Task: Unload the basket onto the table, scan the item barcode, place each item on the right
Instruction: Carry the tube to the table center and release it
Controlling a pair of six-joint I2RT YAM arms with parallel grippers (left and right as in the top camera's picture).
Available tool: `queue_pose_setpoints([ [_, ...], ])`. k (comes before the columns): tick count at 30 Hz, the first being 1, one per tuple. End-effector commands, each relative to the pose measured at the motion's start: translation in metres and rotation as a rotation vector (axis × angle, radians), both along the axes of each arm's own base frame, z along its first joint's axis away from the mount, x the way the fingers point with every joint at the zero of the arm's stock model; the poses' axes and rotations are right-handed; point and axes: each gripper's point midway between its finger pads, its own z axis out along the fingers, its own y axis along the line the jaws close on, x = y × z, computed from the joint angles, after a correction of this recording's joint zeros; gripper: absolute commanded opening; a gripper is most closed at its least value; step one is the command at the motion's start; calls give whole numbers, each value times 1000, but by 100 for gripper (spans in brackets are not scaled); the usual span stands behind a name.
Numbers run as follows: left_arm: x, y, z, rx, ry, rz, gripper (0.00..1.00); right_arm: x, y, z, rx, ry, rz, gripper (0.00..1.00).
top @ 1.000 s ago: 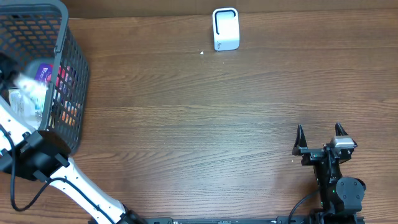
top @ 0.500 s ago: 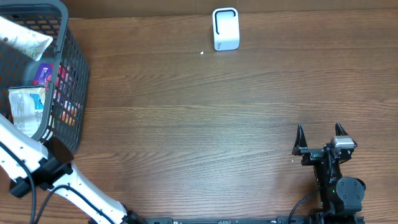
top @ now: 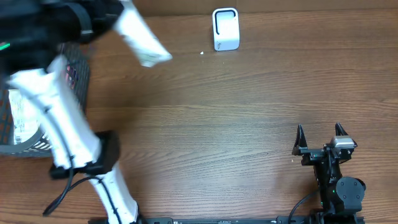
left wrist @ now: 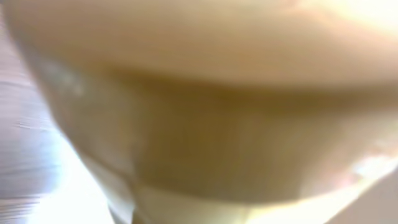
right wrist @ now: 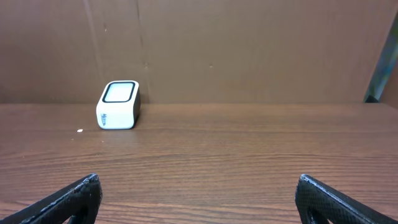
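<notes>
At 9 o'clock, basket (top: 28, 147): grey mesh, at the left edge of the worktop (top: 205, 124); a white printed pouch (top: 17, 118) lies inside, and the raised arm hides part of it.
Left arm (top: 62, 118): white links rise from 7 o'clock towards 11 o'clock, crossing over the basket; heavily blurred.
Left end effector (top: 112, 15): at 11 o'clock, above the worktop, jaws closed on the top of the white packet.
White packet (top: 144, 42): the task's item, held in the air at 11 o'clock, slanting down and right from the jaws, its free end pointing towards the middle of the worktop; well apart from the scanner, and no barcode can be made out.
Left wrist view: filled by a blurred cream surface, too close to read.
Scanner (top: 226, 28): small white box with a dark window, upright at 12 o'clock near the far edge; also seen from the right wrist (right wrist: 119, 104).
Right end effector (top: 319, 134): at 4 o'clock, jaws spread wide and empty, tips aimed at the far edge (right wrist: 198, 186).
</notes>
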Motion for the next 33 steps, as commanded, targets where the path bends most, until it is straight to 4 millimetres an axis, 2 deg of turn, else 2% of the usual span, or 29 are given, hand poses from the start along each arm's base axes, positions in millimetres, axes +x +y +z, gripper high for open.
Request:
queue_pose_setpoints([
  [1, 9, -54, -36, 117, 56, -113, 4, 0, 0, -1, -5, -6, -1, 100],
  [6, 12, -99, -105, 329, 216, -159, 4, 0, 0, -1, -5, -6, -1, 100],
  [12, -8, -136, -201, 556, 456, -253, 4, 0, 0, -1, -5, -6, -1, 100],
  [15, -22, -147, -245, 613, 575, -304, 4, 0, 0, -1, -5, -6, -1, 100],
  [20, -39, -156, -306, 680, 730, -365, 4, 0, 0, -1, -5, -6, -2, 100],
  [22, -45, -157, -324, 702, 778, -381, 5, 0, 0, -1, -5, -6, -1, 100],
  [25, -50, -158, -344, 717, 832, -399, 15, 0, 0, -1, -5, -6, -1, 100],
  [27, -53, -157, -353, 728, 864, -404, 18, 0, 0, -1, -5, -6, -1, 100],
  [33, -54, -153, -354, 737, 870, -428, 28, 0, 0, -1, -5, -6, -1, 100],
])
